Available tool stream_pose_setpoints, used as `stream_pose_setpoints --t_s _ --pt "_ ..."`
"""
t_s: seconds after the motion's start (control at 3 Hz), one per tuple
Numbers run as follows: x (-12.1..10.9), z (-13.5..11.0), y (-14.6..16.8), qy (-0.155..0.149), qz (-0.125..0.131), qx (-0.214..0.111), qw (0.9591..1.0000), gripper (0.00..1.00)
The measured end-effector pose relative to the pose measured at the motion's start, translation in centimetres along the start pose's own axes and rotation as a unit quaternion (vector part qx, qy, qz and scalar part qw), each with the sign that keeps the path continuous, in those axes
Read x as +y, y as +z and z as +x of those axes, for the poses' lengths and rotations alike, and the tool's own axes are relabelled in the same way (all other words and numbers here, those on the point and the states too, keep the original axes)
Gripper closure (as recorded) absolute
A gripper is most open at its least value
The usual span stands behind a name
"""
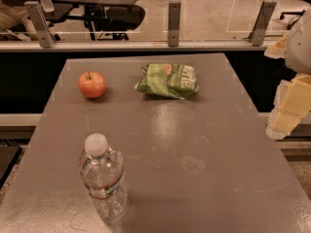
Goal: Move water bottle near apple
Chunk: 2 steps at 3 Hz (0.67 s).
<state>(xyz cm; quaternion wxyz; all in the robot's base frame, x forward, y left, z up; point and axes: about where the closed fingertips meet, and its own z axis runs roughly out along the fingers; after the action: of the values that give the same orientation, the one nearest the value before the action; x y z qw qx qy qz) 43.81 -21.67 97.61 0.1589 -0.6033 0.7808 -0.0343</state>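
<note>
The water bottle, clear ribbed plastic with a white cap and a thin red-edged band, stands upright at the near left of the grey table. The apple, small and red-orange with a dark stem, sits at the far left of the table, well beyond the bottle. My gripper is at the right edge of the view, beside the table's right side and far from both; only pale yellow and white parts of it show.
A green crinkled snack bag lies at the far middle of the table, right of the apple. A glass railing with metal posts runs behind the table's far edge. Chairs and a desk stand beyond it.
</note>
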Motion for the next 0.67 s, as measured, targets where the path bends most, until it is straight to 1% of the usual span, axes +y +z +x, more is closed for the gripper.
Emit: stream_pose_setpoints --t_s 0.33,0.67 --pt "0.0 0.0 0.0 0.0 0.0 0.0 1.0 0.0" --pt "0.4 -1.3 -0.2 -0.015 -0.012 -0.019 0.9996 0.0"
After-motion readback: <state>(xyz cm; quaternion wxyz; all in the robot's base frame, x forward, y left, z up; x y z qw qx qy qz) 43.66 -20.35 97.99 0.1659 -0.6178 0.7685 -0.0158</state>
